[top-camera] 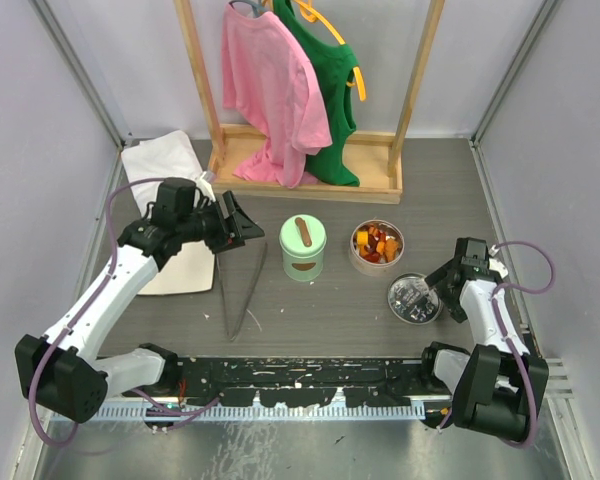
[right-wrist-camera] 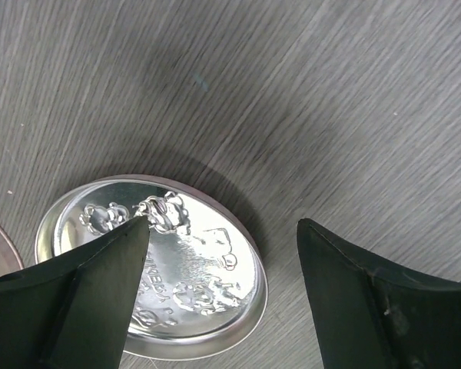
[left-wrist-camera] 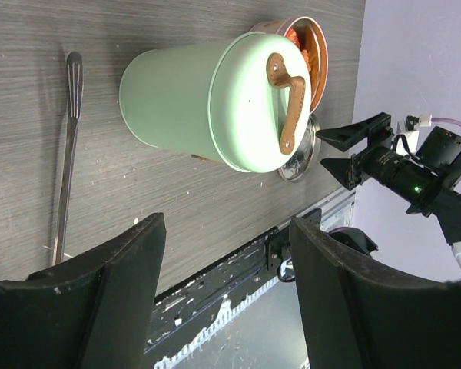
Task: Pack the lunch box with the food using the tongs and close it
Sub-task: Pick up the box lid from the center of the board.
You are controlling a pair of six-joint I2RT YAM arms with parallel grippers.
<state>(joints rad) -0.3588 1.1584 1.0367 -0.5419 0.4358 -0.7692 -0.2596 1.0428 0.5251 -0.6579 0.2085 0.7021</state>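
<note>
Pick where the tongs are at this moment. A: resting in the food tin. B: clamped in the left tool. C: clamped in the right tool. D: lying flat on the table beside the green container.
D: the tongs lie flat on the table next to the green container, and both the left tool and the right tool stand open and grip nothing.

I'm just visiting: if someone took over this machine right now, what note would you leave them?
Left gripper: open, empty, near the tongs, which lie flat on the table.
Right gripper: open, empty, over the silver lid on the table.
Food: in the open lunch tin next to the green container, lid on.
Done: food packed, as far as shows.
Left: take silver lid, close tin.
</note>
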